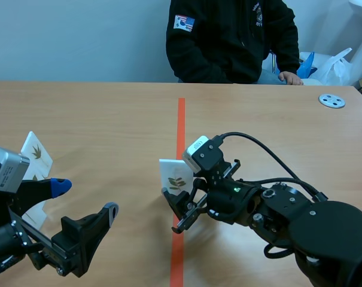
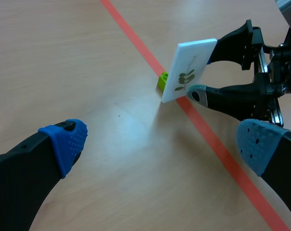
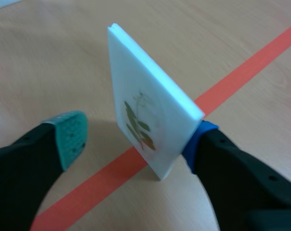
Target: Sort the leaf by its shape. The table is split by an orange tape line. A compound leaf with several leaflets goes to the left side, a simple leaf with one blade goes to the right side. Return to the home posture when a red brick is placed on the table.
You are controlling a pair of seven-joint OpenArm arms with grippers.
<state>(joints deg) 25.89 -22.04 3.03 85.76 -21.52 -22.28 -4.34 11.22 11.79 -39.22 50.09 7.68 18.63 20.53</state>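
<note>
As my right gripper [image 1: 175,210] straddles the leaf card [image 1: 172,176], fingers apart, my left gripper [image 1: 86,198] gapes over the taped wooden table [image 1: 109,113].

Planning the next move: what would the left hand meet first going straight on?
Likely the white rectangular card with the pressed compound leaf, standing at the orange tape line; only bare wooden table lies before it, though depth is unclear.

Scene view faces across table [image 1: 97,119], wrist views close, sharing tape line [image 1: 181,119]

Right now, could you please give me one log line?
right fingers: open around leaf card; card: standing on tape line; left fingers: open
</note>
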